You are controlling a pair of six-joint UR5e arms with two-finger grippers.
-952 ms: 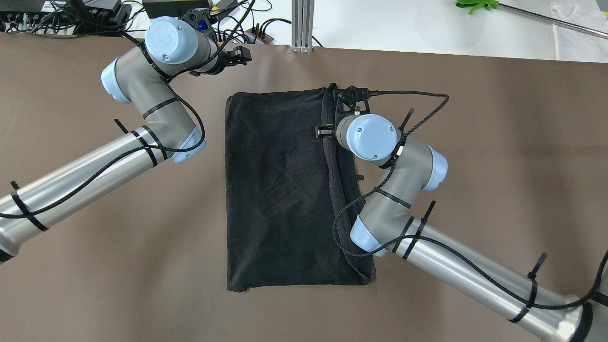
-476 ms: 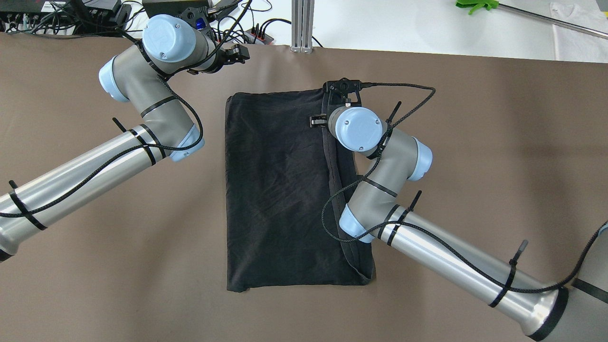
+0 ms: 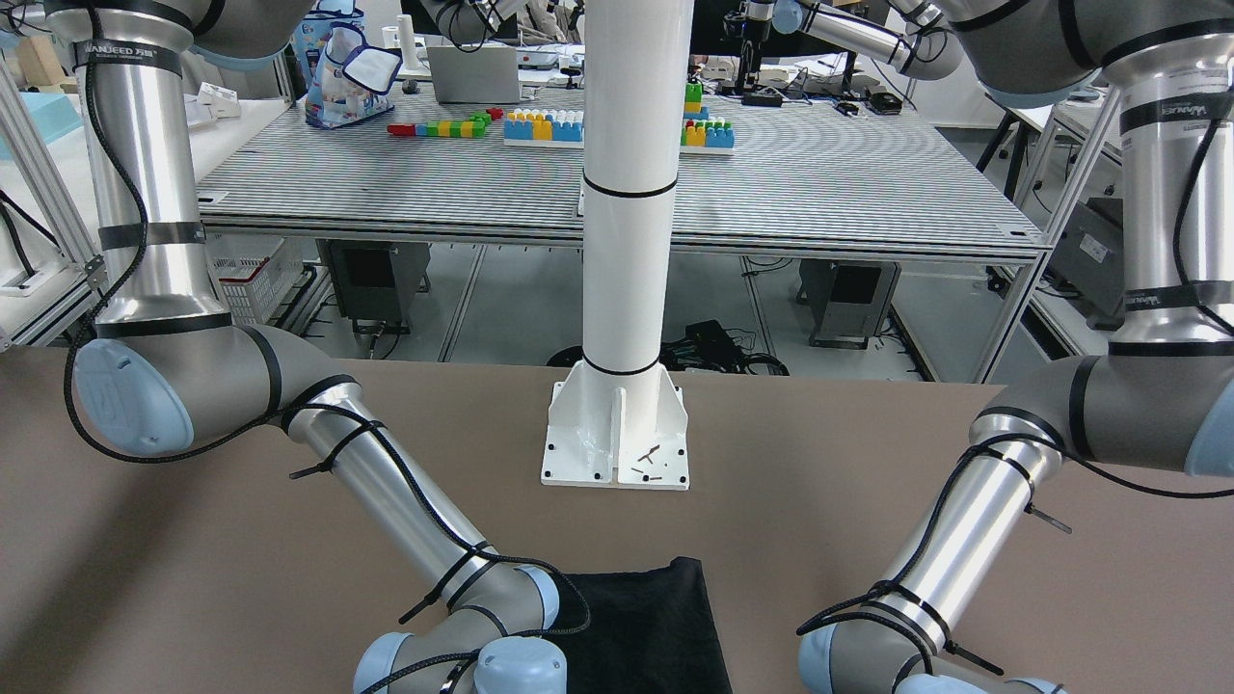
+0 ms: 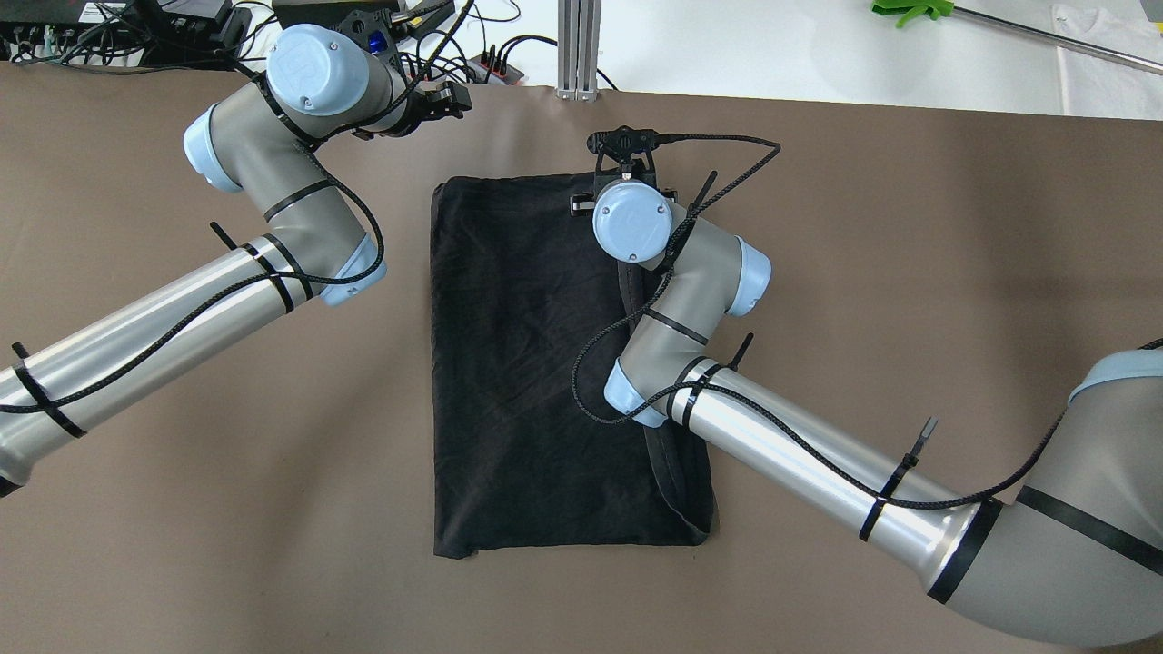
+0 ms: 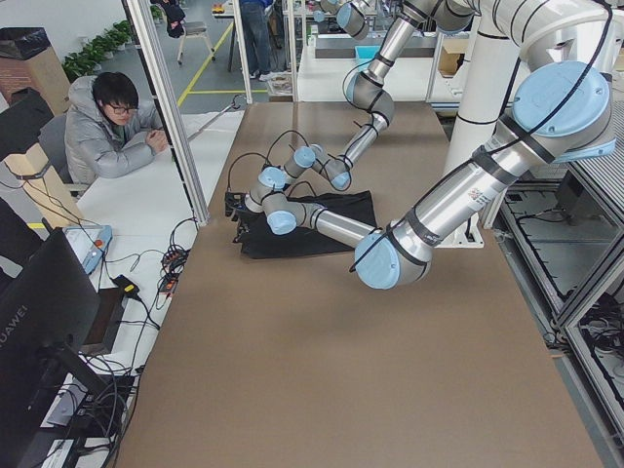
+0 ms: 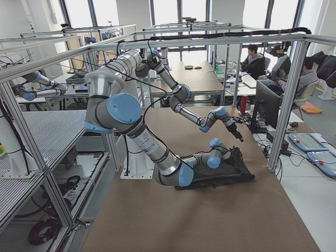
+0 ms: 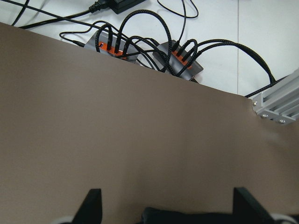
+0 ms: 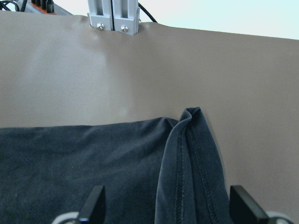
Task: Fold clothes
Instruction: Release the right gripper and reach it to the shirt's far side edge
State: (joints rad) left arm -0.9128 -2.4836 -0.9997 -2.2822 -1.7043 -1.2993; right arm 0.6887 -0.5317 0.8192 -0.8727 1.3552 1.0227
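In the last second the right hand (image 8: 167,198) has slid inward over the far right corner of the black garment (image 4: 527,363), which lies unmoved in the middle of the counter (image 4: 909,272). Its fingers stand wide with the raised hem (image 8: 189,154) between them, gripping nothing. The left hand (image 7: 167,198), also wide and empty, has stayed near the counter's far edge, so I'd say the next fold is only being lined up.
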